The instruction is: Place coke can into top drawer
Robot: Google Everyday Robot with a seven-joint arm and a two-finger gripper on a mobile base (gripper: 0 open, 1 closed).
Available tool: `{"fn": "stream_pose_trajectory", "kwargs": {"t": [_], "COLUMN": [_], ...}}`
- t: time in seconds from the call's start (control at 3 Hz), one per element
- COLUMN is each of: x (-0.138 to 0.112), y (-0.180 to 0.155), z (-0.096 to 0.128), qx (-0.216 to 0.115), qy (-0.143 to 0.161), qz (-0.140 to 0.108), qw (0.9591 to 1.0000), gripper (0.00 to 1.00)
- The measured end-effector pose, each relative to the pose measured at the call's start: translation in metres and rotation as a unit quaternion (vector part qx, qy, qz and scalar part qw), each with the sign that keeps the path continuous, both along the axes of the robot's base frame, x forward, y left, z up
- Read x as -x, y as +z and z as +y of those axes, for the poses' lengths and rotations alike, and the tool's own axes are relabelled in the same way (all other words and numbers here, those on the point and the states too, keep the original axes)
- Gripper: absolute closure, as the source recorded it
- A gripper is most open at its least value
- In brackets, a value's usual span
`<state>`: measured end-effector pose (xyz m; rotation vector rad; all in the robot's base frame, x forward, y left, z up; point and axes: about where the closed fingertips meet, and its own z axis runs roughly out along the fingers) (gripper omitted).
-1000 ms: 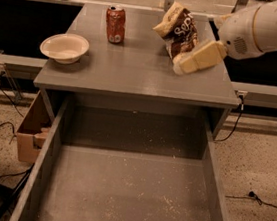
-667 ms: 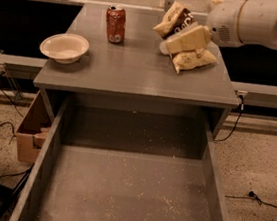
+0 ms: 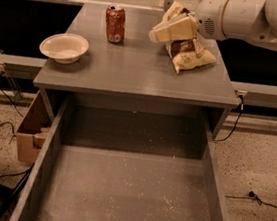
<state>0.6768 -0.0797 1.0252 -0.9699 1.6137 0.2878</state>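
Observation:
The red coke can (image 3: pixel 115 24) stands upright at the back left of the grey counter top (image 3: pixel 134 66). The top drawer (image 3: pixel 128 192) is pulled wide open below the counter, with a bare speckled grey floor. My gripper (image 3: pixel 160 33) reaches in from the right on the white arm (image 3: pixel 250 18), above the counter and to the right of the can, apart from it. It hangs in front of the brown-and-tan chip bag (image 3: pixel 188 50).
A white bowl (image 3: pixel 64 48) sits at the counter's left edge. A brown cardboard box (image 3: pixel 30 129) stands on the floor left of the drawer. Cables lie on the floor at both sides.
The arm and gripper have moved left across the counter, from right of the chip bag to in front of it, closer to the can. Can and bowl have not moved.

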Motion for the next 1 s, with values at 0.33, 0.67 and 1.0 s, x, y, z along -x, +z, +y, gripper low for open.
{"fn": "stream_pose_trajectory", "kwargs": {"t": [0.33,0.67,1.0], "x": [-0.007,-0.043,-0.113], "y": [-0.003,-0.009,-0.040], "z": [0.007,0.039,0.079], "qx": [-0.010,-0.047,-0.077], "qy": [0.004,0.025,0.036], "qz": [0.000,-0.019,-0.011], "qw": [0.9999,0.9984,0.9963], "gripper": [0.00,0.00,0.00]}}
